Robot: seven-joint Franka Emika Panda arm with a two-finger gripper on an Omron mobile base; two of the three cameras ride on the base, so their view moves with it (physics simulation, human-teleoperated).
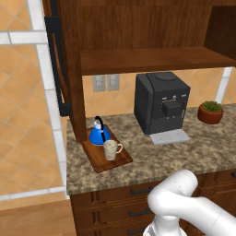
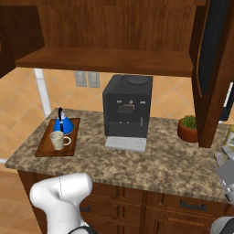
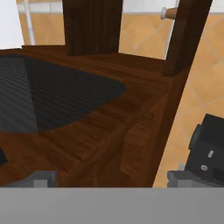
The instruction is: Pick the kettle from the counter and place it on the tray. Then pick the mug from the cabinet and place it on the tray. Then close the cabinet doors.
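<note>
The blue kettle point(image 1: 98, 133) point(image 2: 61, 124) and the cream mug point(image 1: 110, 150) point(image 2: 57, 140) stand together on the reddish-brown tray point(image 1: 99, 162) point(image 2: 42, 148) at the left end of the counter point(image 1: 152, 161) point(image 2: 151, 164). The cabinet shelf point(image 1: 152, 59) point(image 2: 109, 60) is bare. Both cabinet doors stand swung open: the left door point(image 1: 57, 60) and the right door point(image 2: 211, 68). My gripper point(image 2: 225, 172) point(image 3: 111, 179) is open at the far right, close to the right door point(image 3: 87, 127), with nothing between its fingers.
A big black coffee machine point(image 1: 161, 103) point(image 2: 127, 107) point(image 3: 209, 148) stands mid-counter. A potted plant point(image 1: 210, 112) point(image 2: 187, 128) sits to its right. Drawers with black handles point(image 1: 140, 213) run under the counter. Wall outlets point(image 1: 106, 83) are behind.
</note>
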